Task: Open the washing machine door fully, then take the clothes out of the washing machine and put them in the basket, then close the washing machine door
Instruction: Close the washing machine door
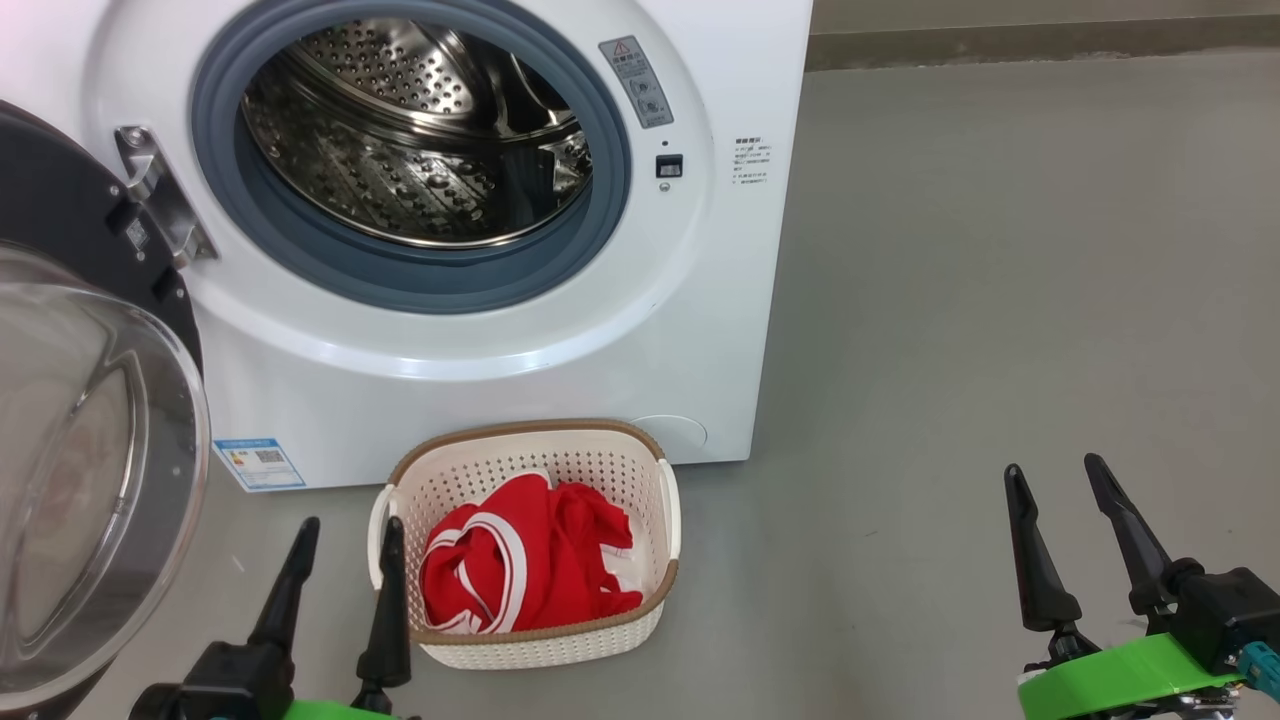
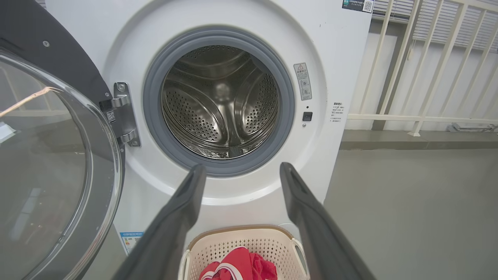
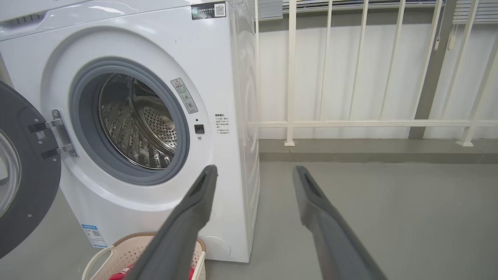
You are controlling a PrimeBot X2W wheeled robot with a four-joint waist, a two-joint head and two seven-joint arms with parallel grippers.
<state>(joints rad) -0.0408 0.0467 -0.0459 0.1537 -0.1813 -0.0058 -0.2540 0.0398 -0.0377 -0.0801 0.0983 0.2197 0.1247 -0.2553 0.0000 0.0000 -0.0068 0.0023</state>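
Observation:
The white washing machine stands with its steel drum bare. Its black glass-bowl door is swung wide open on the left. Red clothes with white trim lie in the cream basket on the floor in front of the machine. My left gripper is open just left of the basket, nothing between its fingers. At the lower right, my right gripper is open over bare floor.
Grey floor stretches to the right of the machine. Behind it runs a low ledge with a white railing. The open door takes up the room at the left.

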